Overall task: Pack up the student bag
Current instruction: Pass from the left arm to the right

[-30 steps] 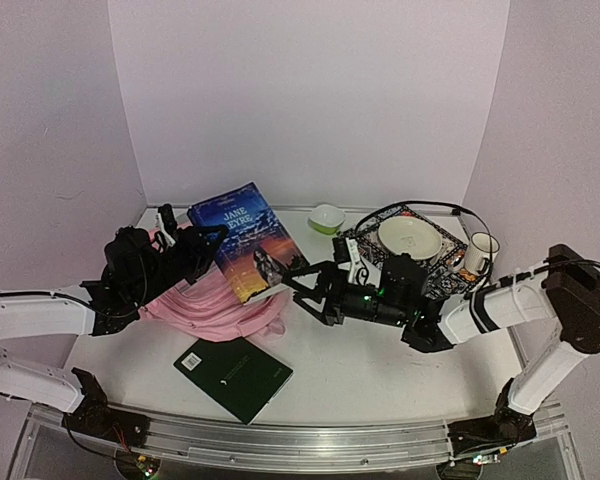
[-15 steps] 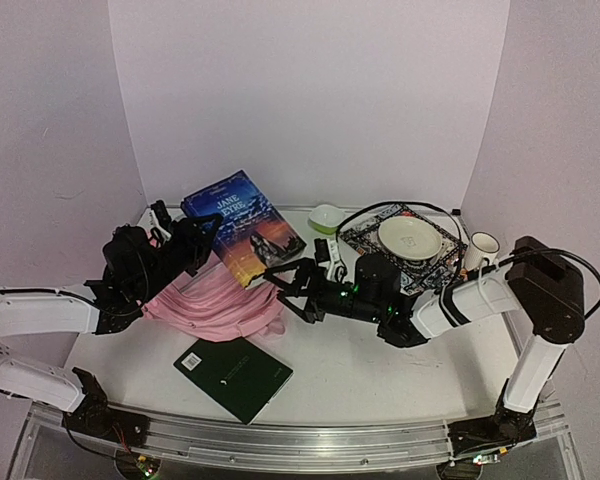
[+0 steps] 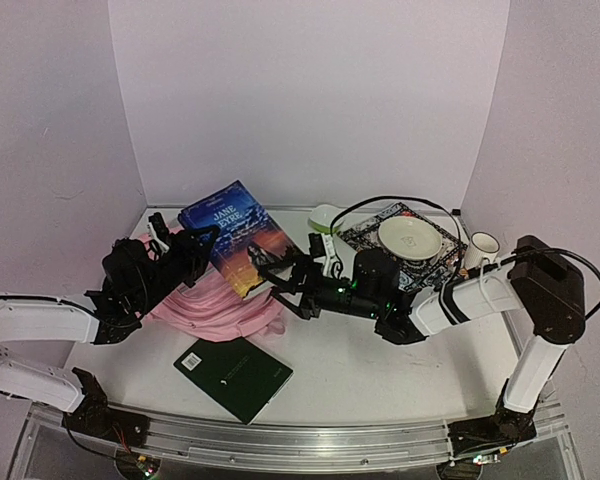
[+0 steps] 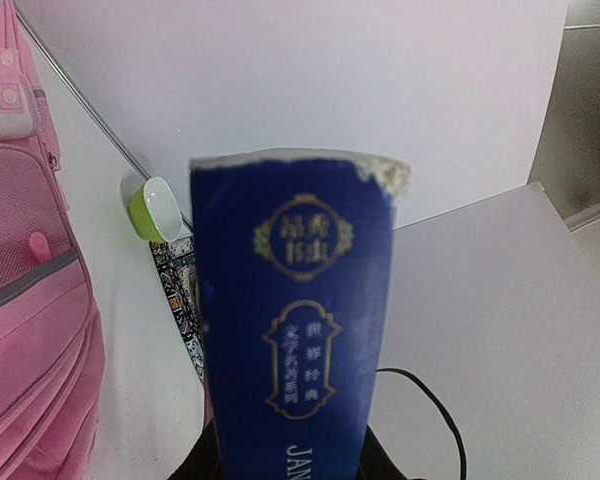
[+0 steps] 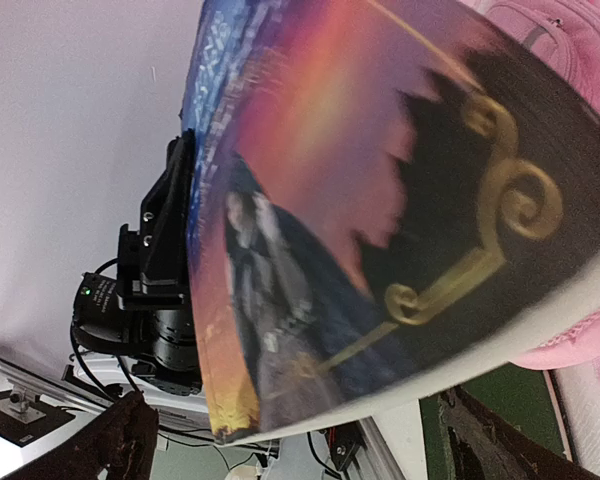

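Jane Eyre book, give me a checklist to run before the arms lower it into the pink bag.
1. Left gripper clamped on Jane Eyre book at its spine: ok.
2. Right gripper clamped on book: not ok, fingers spread wide.
3. Book off the table, tilted above student bag: ok.
4. Bag's opening unzipped and facing the book: cannot tell.
5. Green book out of the way: ok, flat in front of bag.

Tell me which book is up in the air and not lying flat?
The blue Jane Eyre book, tilted up off the table by the pink student bag. The dark green book lies flat on the table, nearer the arms' bases.
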